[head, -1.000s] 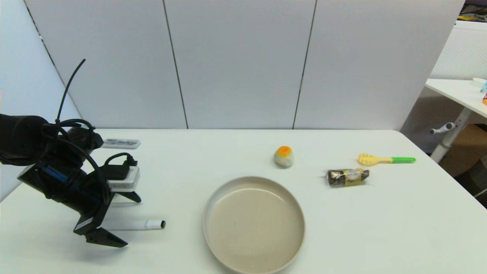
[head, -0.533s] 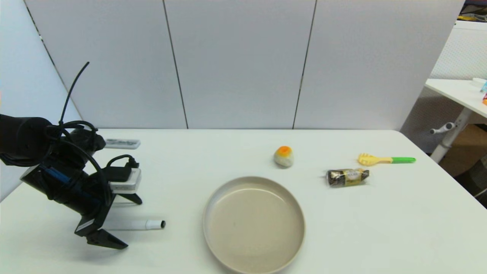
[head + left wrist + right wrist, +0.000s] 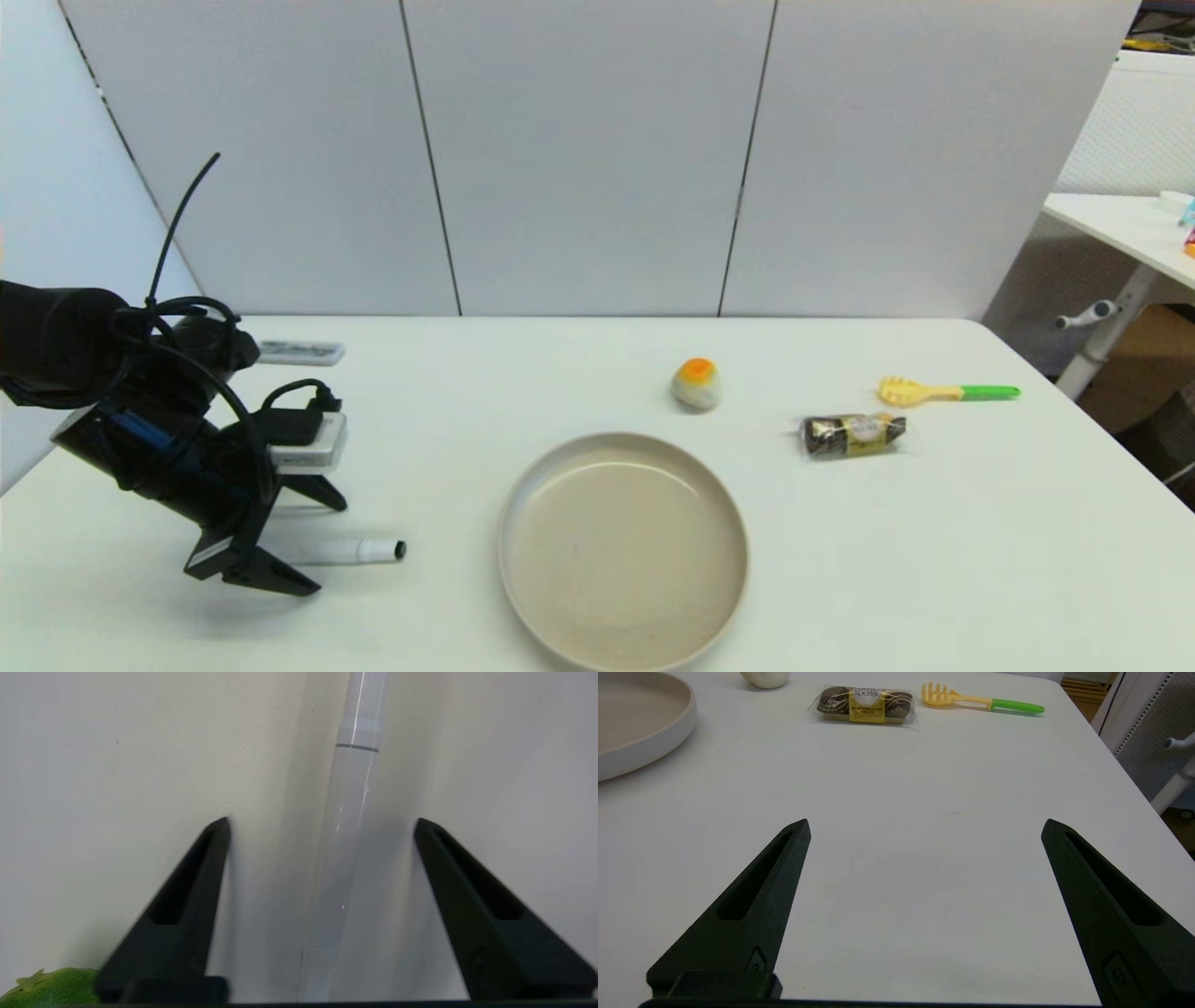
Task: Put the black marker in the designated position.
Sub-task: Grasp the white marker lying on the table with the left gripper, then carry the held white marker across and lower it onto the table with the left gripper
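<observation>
the black marker [image 3: 350, 551] lies flat on the white counter [image 3: 934, 541], its long axis running left to right, the black-tipped end pointing toward the plate [image 3: 624, 549]. its barrel is smooth, glossy white and round. the left tool [image 3: 313, 541] straddles it with its two black wedge fingers [image 3: 187, 905] spread wide, one on each side, not touching the barrel. beyond the tool's right sit one round beige plate, one orange-topped lump [image 3: 696, 383], one wrapped chocolate pack [image 3: 851, 435] and one yellow fork toy with a green handle [image 3: 948, 392]. the right tool [image 3: 924, 826] hangs wide open over bare counter.
</observation>
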You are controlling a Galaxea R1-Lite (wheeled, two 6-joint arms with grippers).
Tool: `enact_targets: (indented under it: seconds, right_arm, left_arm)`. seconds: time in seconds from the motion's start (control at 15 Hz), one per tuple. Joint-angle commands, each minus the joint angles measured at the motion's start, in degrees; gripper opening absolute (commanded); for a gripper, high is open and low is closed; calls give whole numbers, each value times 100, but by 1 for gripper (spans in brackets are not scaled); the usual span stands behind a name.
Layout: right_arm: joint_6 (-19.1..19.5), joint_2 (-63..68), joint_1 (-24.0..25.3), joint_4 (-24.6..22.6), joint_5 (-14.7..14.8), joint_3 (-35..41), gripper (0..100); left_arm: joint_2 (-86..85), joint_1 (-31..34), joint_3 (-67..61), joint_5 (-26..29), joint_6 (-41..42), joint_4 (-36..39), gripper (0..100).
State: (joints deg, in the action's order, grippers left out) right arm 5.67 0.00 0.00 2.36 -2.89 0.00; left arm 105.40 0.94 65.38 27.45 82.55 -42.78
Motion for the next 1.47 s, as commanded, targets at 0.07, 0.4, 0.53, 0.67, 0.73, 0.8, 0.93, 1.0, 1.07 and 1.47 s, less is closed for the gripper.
enact_targets:
  seconds: [0.07,0.4,0.53,0.67,0.73,0.8,0.93,1.0,1.07,1.47]
  right_arm:
    - [4,9,0,1,-1,0,100]
    - [4,9,0,1,-1,0,100]
    - [4,9,9,1,-1,0,100]
    - [4,9,0,1,-1,0,100]
    - [4,9,0,1,-1,0,100]
    - [4,9,0,1,-1,0,100]
    - [4,9,0,1,-1,0,100]
    - [4,9,0,1,-10,0,100]
    - [4,9,0,1,-1,0,100]
    - [4,9,0,1,-1,0,100]
  left_arm:
    - [-2,-24,-25,14,50,-29,0]
    - [-46,-59,28,14,50,-29,0]
    - [-222,-120,124,14,41,-29,0]
    - [-345,-234,529,23,15,-47,0]
    - [-345,-375,950,23,-20,-55,0]
    - [-274,-533,1513,32,-64,-64,0]
    - [95,-990,2805,32,-424,-73,0]
    - [402,-1289,3464,32,-802,-64,0]
    - [657,-1509,3860,23,-1066,-55,0]
    - [2072,-2651,4818,-153,-2244,991,0]
